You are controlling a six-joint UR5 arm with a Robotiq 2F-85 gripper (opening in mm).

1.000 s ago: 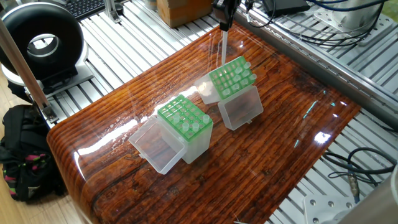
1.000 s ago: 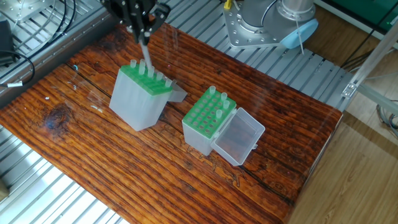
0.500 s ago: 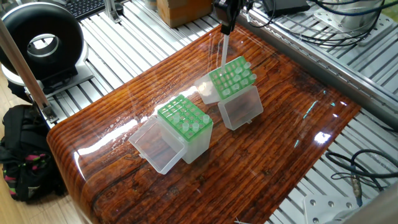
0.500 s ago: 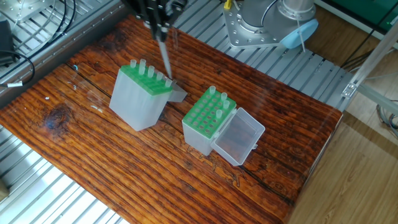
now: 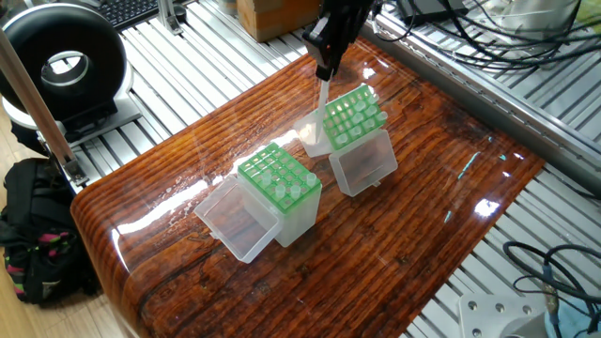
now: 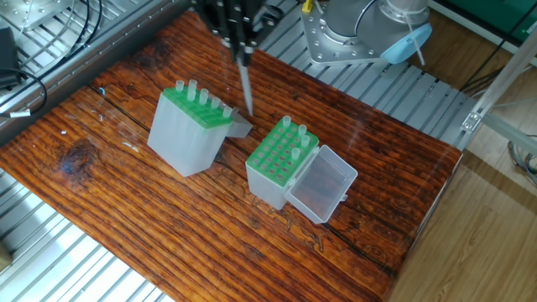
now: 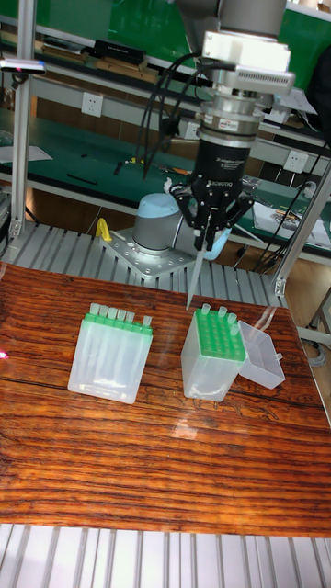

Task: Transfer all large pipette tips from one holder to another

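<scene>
Right now my gripper [image 7: 206, 241] is clamped on one tip [image 7: 194, 280], hanging approx. vertical, w/ the receiving rack [image 7: 219, 336] below-right.

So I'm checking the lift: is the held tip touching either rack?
Apart. The tall fixed view shows the held tip hanging from the gripper, its point above and between both racks.

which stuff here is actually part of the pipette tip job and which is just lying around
Part of the job:
- gripper, jaws shut on one pipette tip, held in the air between the racks
- rack with a row of tips
- rack with the open lid

Just lying around:
- black ring light
- black backpack
- cardboard box
- loose cables
</scene>
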